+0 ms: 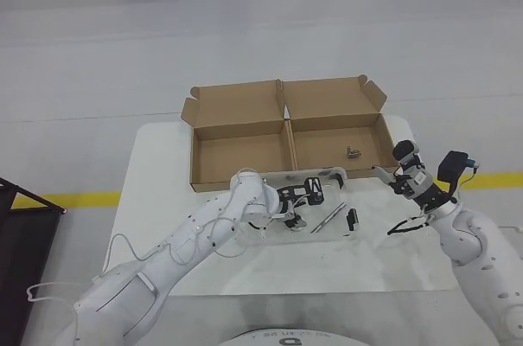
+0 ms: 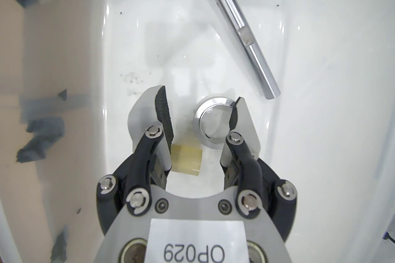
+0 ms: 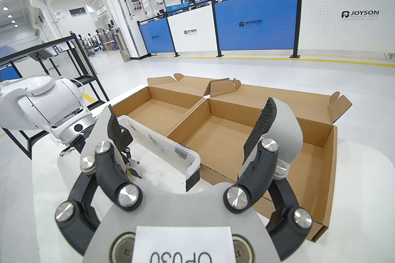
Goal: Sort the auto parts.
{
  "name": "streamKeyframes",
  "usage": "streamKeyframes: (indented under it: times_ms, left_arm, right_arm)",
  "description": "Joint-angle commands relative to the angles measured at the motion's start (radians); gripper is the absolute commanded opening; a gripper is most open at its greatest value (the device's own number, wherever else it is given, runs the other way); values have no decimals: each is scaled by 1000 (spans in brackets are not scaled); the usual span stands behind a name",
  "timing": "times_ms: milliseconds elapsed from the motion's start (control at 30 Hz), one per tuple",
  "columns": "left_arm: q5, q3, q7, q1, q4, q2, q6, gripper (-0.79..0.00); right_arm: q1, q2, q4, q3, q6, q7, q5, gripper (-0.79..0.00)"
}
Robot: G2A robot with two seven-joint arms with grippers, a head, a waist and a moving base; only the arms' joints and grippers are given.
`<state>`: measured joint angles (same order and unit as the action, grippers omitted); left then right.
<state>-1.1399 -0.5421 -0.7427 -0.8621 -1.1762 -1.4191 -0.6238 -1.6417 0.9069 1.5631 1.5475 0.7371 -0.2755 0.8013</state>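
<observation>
Left end effector part open, empty, straddling metal knob on tray floor near rod; knob looks rigid, dense and slick, so pinch across its rim; right end effector wide open, empty.

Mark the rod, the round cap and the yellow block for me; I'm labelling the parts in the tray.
rod (image 2: 257,63), left wrist view, on its lower shaft.
round cap (image 2: 212,125), left wrist view, on its flat top.
yellow block (image 2: 186,159), left wrist view, on its top face.
</observation>
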Motion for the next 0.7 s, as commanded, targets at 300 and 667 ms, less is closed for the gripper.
streamKeyframes:
  times_ms: [300,667]
  left_arm:
    - [5,-30,2,-10,-49,11,-11,-440]
    - [-7,-76,-10,-41,-114,35,-17,-456]
  right_arm:
    - [0,0,0,0,0,0,0,0]
    - [0,0,0,0,0,0,0,0]
